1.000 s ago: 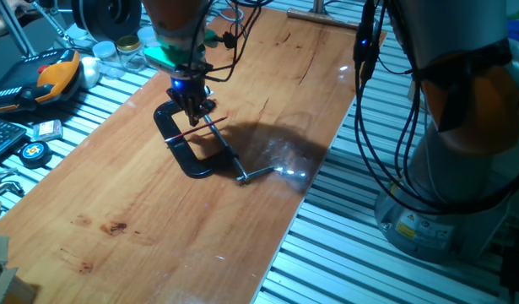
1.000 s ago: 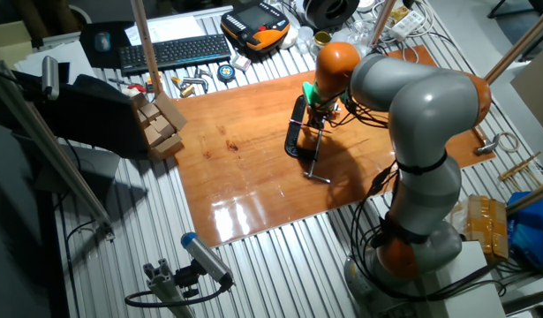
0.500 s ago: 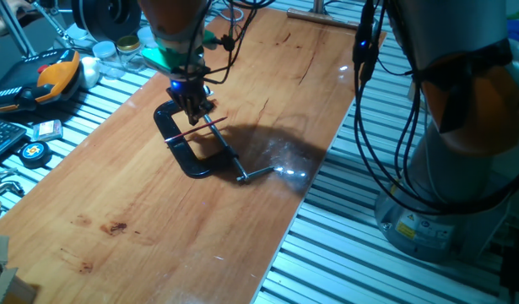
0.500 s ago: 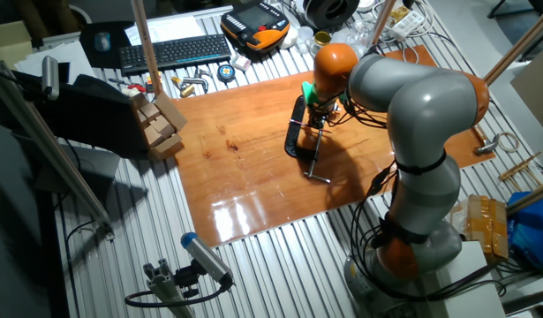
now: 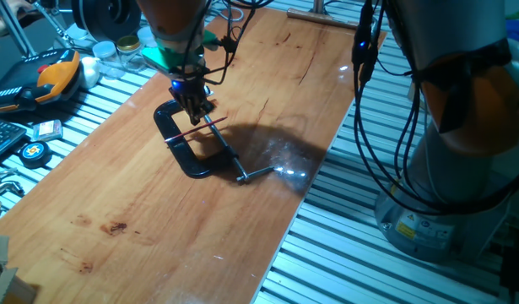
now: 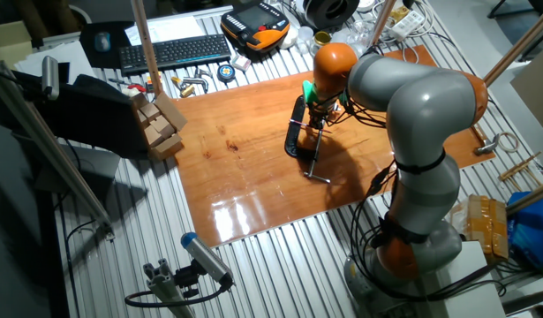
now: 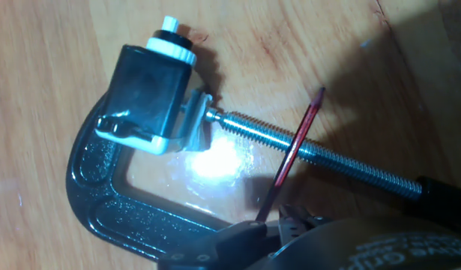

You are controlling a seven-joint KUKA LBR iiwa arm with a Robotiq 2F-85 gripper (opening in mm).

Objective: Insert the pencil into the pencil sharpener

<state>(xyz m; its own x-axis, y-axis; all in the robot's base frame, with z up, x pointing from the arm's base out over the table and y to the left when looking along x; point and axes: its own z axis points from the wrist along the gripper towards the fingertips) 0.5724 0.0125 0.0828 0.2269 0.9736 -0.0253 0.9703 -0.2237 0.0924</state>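
Observation:
The pencil sharpener (image 7: 151, 97), a small dark block with a silver edge and a white cap, sits gripped in the mouth of a black C-clamp (image 7: 110, 202). It cannot be made out in the fixed views. The thin red pencil (image 7: 294, 154) slants across the clamp's steel screw rod (image 7: 342, 161). Its dark tip points away from the clamp body, to the right of the sharpener. Its back end runs in at my fingertips (image 7: 290, 219). My gripper (image 5: 198, 108) hovers over the clamp, apparently shut on the pencil (image 5: 200, 129). It also shows in the other fixed view (image 6: 317, 113).
The clamp (image 5: 181, 143) lies on a wooden board (image 5: 158, 228) with its handle bar (image 5: 257, 174) pointing to the board's right edge. A keyboard (image 6: 169, 51), a tape measure (image 5: 34, 152), an orange tool (image 5: 48, 76) and wooden blocks (image 6: 161, 124) lie off the board to the left. Cables (image 5: 369, 127) hang on the right.

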